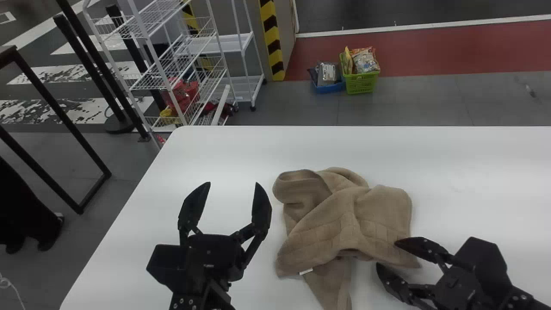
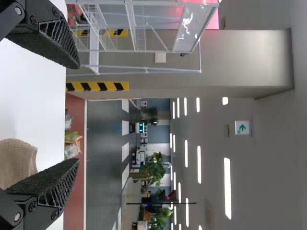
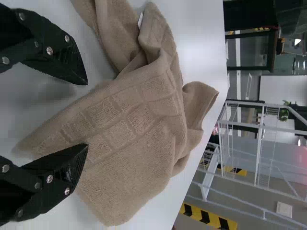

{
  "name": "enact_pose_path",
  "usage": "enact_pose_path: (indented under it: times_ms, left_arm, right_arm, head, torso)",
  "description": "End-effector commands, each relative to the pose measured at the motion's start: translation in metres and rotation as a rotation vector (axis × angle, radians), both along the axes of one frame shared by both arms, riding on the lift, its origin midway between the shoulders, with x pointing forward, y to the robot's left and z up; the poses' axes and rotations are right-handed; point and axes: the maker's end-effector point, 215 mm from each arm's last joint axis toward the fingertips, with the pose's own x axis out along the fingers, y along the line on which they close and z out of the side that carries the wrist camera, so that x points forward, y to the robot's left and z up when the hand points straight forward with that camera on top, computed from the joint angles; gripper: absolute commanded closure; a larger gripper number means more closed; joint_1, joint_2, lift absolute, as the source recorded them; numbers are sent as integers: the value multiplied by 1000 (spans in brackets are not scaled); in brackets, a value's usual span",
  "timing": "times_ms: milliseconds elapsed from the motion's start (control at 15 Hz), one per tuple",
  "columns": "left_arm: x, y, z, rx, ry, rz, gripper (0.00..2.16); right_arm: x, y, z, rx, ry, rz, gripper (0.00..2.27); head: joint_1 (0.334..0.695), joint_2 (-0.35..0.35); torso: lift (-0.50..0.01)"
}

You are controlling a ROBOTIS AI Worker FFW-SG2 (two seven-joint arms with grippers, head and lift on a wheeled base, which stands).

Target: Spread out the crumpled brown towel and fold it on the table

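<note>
Head view, and straight to the brown towel (image 1: 344,224), crumpled on the surface (image 1: 215,146) between the two arms, with a loose flap (image 1: 329,282) trailing toward the near side and a white tag (image 1: 306,271) peeking out beside it. Over at the right, right fingers (image 1: 422,247) parted, right up by the near right corner (image 1: 409,258), with no grip to be seen; touching or just above, cannot tell. Off to the left, left fingers (image 1: 194,206) spread wide, holding nothing, well clear of the cloth.

Now for the danger! Likely next: a pinch on that corner, then a lift to open out the bundle. Close too shallow, though, and out slips the soft edge at the first tug. Go too deep, and up come two layers together, thanks to all that doubled cloth behind the corner, lifting the whole heap instead of unrolling it. Worth watching the flap too: tucked beneath the upper layer, so liable to drag along and bunch afresh. And at the far left, a rolled fold (image 1: 297,185), apt to stay curled under a pull from one side only. Pull hard without a second hold from the left, and expect sliding rather than spreading, perhaps even a twist, with crooked folds to follow.
</note>
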Motion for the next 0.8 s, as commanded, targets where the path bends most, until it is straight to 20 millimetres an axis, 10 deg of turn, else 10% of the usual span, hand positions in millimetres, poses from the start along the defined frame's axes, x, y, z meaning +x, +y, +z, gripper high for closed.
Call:
enact_pose_path:
  times_ms: [0,733]
  left_arm:
    - [1,-1,1,-1,-3,-2,144]
    - [-5,0,10,1,-27,-2,144]
  right_arm:
    - [4,-10,7,0,-20,-37,1490]
    - [26,-45,68,106,-63,-138,1838]
  head:
    - [695,244]
    - [695,175]
  torso:
    - [-127]
    - [-127]
